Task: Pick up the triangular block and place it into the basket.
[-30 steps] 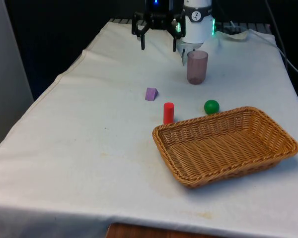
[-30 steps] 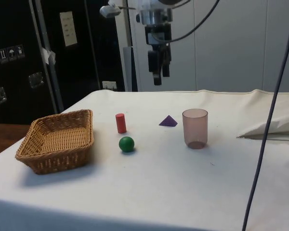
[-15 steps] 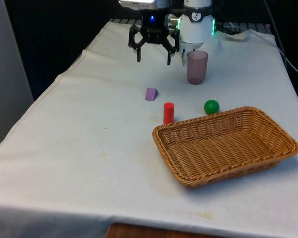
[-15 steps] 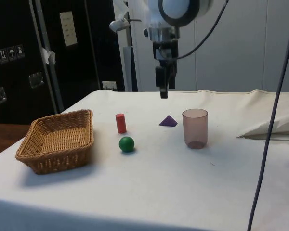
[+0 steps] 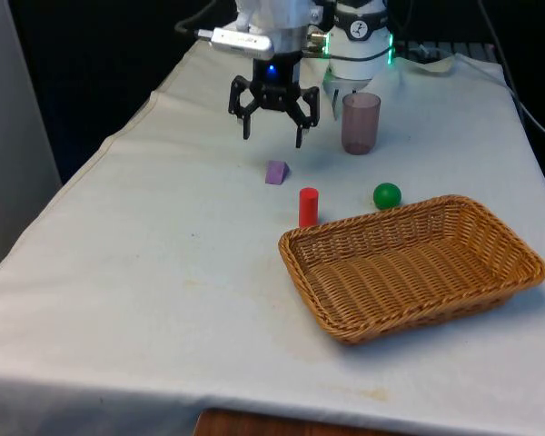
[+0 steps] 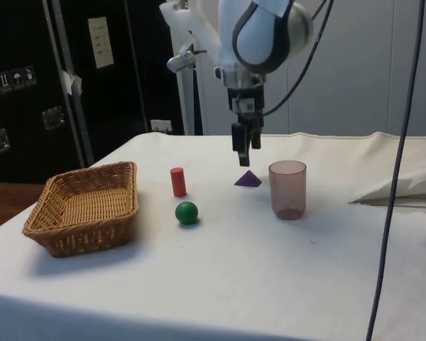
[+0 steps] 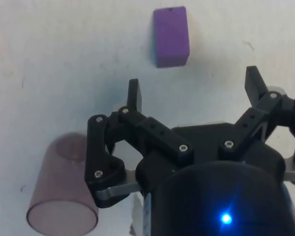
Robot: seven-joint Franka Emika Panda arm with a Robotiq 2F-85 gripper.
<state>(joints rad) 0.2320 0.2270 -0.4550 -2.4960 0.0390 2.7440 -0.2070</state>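
Clothed table (image 5: pixel 163 272): block (image 5: pixel 276 173), basket (image 5: pixel 409 268), cup (image 5: pixel 361 123)

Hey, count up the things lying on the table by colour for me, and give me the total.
Purple: 1, the triangular block
Pink: 1, the see-through cup
Red: 1, the cylinder
Green: 1, the ball
Tan: 1, the wicker basket
Total: 5

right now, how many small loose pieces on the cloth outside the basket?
3. The purple triangular block lies below the open gripper. The red cylinder stands by the basket rim. The green ball sits near the cup.
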